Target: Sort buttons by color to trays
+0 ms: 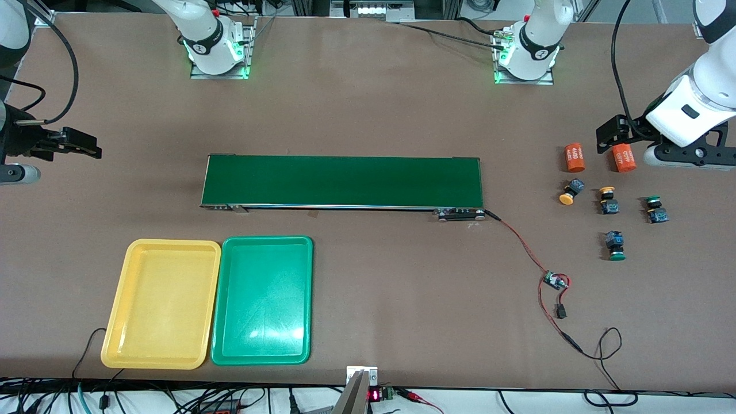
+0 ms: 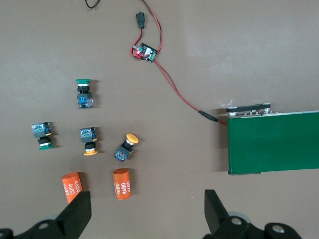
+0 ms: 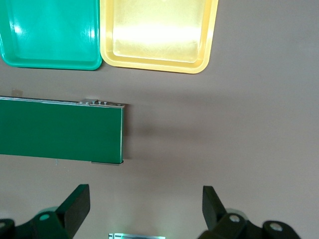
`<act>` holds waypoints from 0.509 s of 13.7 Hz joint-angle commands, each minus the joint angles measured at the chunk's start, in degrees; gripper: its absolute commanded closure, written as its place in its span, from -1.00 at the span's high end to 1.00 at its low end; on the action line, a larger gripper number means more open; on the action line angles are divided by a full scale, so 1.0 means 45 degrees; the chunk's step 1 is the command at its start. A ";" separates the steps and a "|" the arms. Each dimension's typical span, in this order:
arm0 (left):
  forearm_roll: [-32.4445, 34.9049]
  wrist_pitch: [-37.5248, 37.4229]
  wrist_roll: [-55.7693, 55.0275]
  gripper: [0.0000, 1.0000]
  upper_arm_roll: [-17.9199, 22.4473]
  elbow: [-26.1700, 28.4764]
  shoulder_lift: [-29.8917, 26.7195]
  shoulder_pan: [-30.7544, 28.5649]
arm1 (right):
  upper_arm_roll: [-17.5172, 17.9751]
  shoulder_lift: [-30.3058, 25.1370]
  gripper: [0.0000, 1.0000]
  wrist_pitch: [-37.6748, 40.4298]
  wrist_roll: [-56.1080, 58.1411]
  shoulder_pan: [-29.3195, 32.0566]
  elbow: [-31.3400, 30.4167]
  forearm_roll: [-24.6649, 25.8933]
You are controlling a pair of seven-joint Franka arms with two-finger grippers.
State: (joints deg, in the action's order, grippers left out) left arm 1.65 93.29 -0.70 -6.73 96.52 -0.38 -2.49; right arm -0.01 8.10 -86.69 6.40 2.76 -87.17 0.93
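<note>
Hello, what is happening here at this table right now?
Nothing is being handled yet. All four buttons lie at the left arm's end of the table, beside two orange cylinders. The yellow tray and green tray hold nothing. The left hand hangs open over the cylinders; the right hand waits open past the belt's end.

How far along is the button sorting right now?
Nothing sorted yet: the yellow tray and green tray hold nothing. All four buttons sit at the left arm's end. Nothing in hand: the left gripper hangs open over the orange cylinders; the right gripper waits open.
</note>
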 commanded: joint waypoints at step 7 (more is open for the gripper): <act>-0.0074 -0.0281 -0.0273 1.00 0.0011 -0.0297 0.0084 -0.0033 | 0.0100 0.0269 1.00 0.0124 -0.0172 -0.0028 0.0485 0.0028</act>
State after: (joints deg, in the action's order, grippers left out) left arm 1.65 93.28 -0.89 -6.72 96.52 -0.38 -2.49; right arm 0.00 8.49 -86.75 6.38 2.74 -86.79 0.92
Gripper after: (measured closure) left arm 0.000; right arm 0.000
